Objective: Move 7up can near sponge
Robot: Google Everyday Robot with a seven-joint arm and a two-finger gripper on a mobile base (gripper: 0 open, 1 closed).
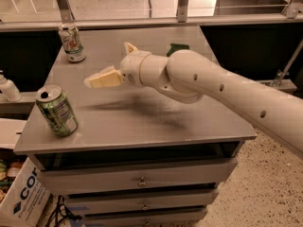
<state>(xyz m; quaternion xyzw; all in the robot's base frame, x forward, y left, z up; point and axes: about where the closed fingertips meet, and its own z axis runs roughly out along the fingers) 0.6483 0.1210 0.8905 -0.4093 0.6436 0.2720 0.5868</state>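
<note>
The 7up can [72, 42], pale silver-white with light green, stands upright at the table's back left corner. The sponge [178, 48] shows only as a dark green patch behind my arm, near the back right of the table [142, 122]. My gripper [115, 63] hovers over the middle of the table, between the can and the sponge, touching neither. It is open and empty: one cream finger [102, 78] points left and the other [129, 47] points toward the back.
An all-green can [57, 110] stands upright near the front left corner. A white bottle [8, 87] sits on a lower ledge to the left. A cardboard box [21, 195] sits on the floor at left. Drawers run below the tabletop.
</note>
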